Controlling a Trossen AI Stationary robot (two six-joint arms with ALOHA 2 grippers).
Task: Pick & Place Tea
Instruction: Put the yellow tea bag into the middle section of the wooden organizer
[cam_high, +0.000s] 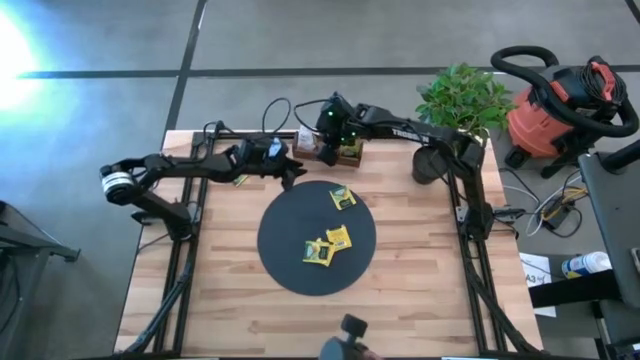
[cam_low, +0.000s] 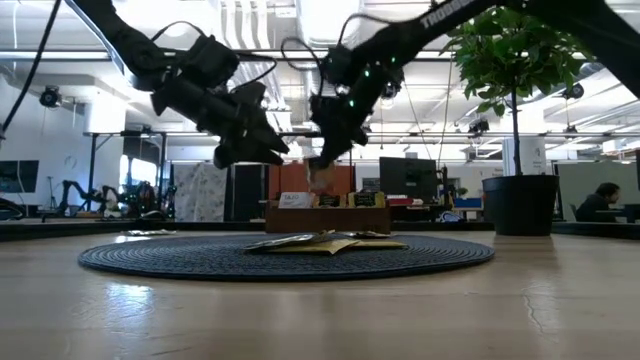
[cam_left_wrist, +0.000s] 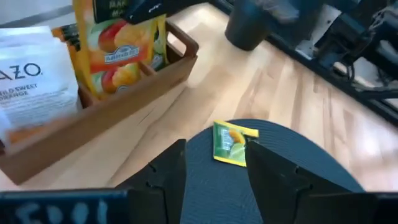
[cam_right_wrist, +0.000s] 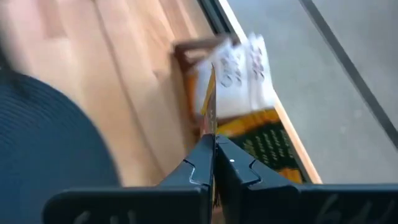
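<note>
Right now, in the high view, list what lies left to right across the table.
Left gripper → tea packets on the black disc: one, another, a third → dark pot with the plant.

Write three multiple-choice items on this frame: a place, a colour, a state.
1. The right gripper is at: A the wooden tray; B the floor; C a chair.
2. The disc is: A white; B black; C red.
3. The left gripper is: A shut tight; B out of sight; C open.
Key: 1 A, the tray shows just past it; 2 B, dark against the pale table; 3 C, a wide gap shows between its fingers.
</note>
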